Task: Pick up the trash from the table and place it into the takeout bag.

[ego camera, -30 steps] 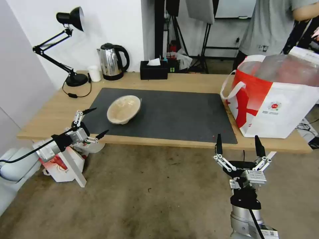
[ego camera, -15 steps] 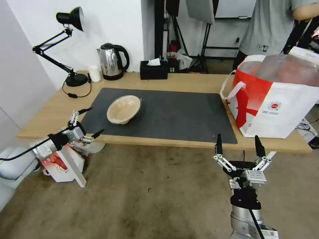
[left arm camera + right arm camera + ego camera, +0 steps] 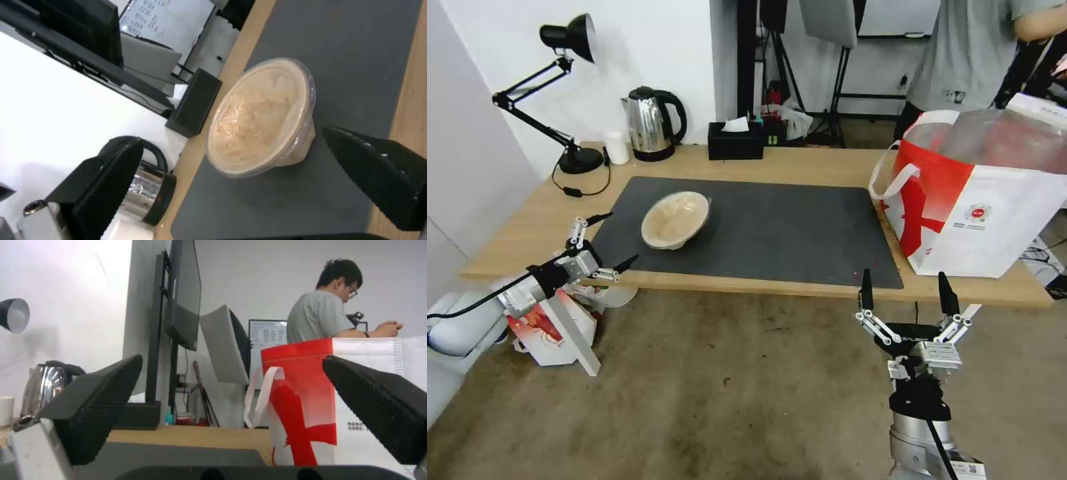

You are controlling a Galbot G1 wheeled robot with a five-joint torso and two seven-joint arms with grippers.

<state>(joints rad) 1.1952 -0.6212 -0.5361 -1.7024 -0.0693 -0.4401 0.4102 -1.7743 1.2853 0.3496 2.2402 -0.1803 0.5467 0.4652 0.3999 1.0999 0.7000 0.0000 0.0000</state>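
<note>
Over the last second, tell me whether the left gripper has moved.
Yes, slightly. The open left gripper dipped toward the robot, then crept back toward the beige bowl; its tips now sit slightly farther left along the mat edge than a second ago.

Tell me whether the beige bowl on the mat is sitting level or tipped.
Tipped. The beige bowl rests on the dark mat with its mouth tilted toward the left gripper.

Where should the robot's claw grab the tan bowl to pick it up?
Probably by its rim. The bowl is tipped on the grey mat, mouth facing the open left claw, so the near, raised edge sticks out. Coming from the robot's left, one finger could go inside and one under the wall.
</note>
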